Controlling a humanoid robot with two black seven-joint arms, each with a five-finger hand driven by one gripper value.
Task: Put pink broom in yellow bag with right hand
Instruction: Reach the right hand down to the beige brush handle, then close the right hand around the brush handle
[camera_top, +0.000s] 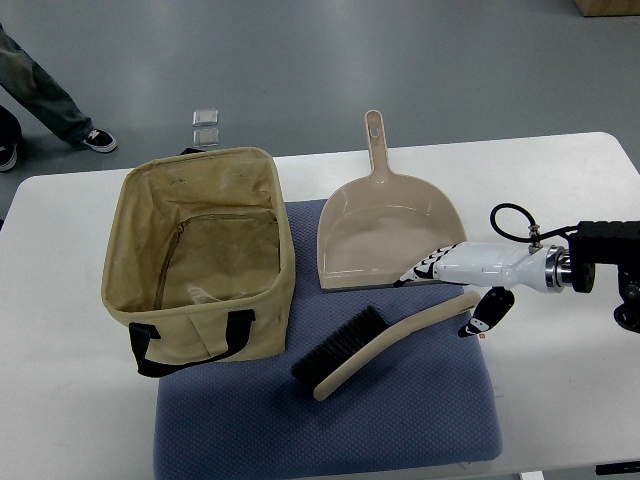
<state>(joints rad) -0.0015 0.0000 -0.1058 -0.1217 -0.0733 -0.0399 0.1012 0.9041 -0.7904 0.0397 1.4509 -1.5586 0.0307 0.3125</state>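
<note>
Now the right hand (470, 275), fingers (492, 312) loosely spread and holding nothing, hovers beside the broom (380, 348) handle, the yellow bag (270, 225) gaping at nine o'clock.

Tan bag (200, 262) w/ black handles, beige-pink broom (385, 345) w/ dark bristles, matching dustpan (388, 225), blue-grey mat (400, 410), white table (560, 390).

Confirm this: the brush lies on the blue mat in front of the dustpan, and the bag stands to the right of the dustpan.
One detail is off. The top view shows the bag standing to the left of the dustpan, not the right. The rest holds: the brush lies on the blue mat in front of the dustpan.
</note>
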